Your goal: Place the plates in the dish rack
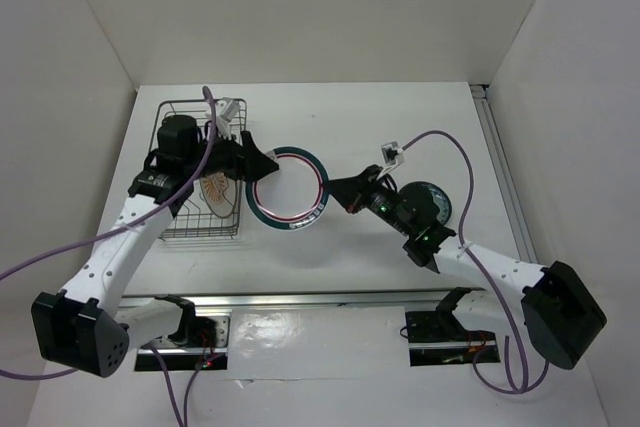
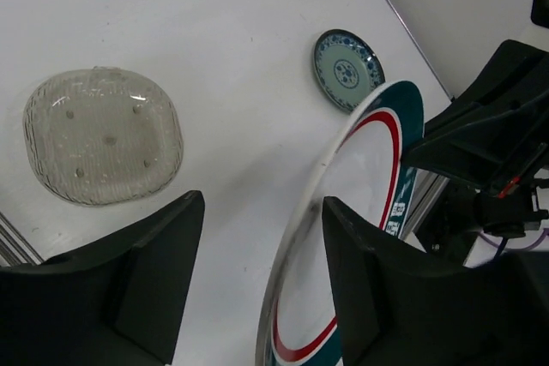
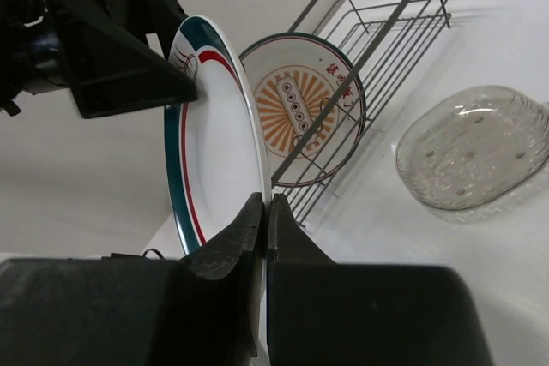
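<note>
Plate (image 1: 289, 189), white with teal-and-red ring, pinched in right tool (image 3: 265, 205), left tool (image 2: 262, 203) wide

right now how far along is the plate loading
Done: the sunburst plate stands in the dish rack. In hand: the right gripper pinches the ringed plate by its rim, with the open left gripper straddling the opposite rim. Left: that plate, plus the teal-patterned plate and the clear grey plate, both lying on the table.
</note>
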Robot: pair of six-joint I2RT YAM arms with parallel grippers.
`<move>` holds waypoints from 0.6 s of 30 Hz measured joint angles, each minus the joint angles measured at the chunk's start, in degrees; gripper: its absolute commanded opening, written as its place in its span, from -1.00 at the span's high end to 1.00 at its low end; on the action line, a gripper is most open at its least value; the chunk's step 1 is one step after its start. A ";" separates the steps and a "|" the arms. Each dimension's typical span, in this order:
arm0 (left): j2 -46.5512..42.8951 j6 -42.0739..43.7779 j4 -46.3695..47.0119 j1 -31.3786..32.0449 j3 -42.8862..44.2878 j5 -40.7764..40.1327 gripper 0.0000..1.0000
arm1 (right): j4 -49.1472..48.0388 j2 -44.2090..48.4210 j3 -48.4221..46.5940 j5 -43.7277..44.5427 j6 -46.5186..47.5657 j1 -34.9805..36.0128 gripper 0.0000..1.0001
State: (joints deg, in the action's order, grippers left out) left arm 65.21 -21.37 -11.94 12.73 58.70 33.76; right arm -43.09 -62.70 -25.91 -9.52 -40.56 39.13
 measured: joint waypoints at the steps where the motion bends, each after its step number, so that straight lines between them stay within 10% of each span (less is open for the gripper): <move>1: 0.31 -0.04 -0.02 0.00 0.00 0.17 -0.05 | -0.17 -0.31 -0.37 -0.26 0.20 0.00 1.00; 5: 1.33 -0.15 -0.09 0.09 0.00 2.34 0.91 | 0.15 -1.36 -0.87 0.09 1.53 -0.17 1.00; 12: 0.81 0.02 -0.02 -0.26 0.17 6.43 1.00 | 1.03 -2.95 -1.16 0.81 1.42 -0.96 0.82; 13: 0.46 0.04 0.00 -0.26 0.17 6.40 1.00 | 0.61 -2.99 -1.16 0.81 1.44 -0.92 0.68; 15: -0.55 0.07 0.00 -0.22 0.15 6.05 1.00 | -0.26 -3.13 -1.20 0.74 1.16 -0.79 -0.99; 18: -2.34 0.37 -0.81 0.11 0.11 1.53 1.00 | -0.72 -3.34 -1.92 0.72 1.66 -0.15 -1.00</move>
State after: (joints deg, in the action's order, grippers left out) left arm 62.87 -20.99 -12.75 12.84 58.81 35.29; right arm -43.81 -66.04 -27.83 -8.80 -38.89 38.98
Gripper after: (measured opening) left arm 0.096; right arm 0.971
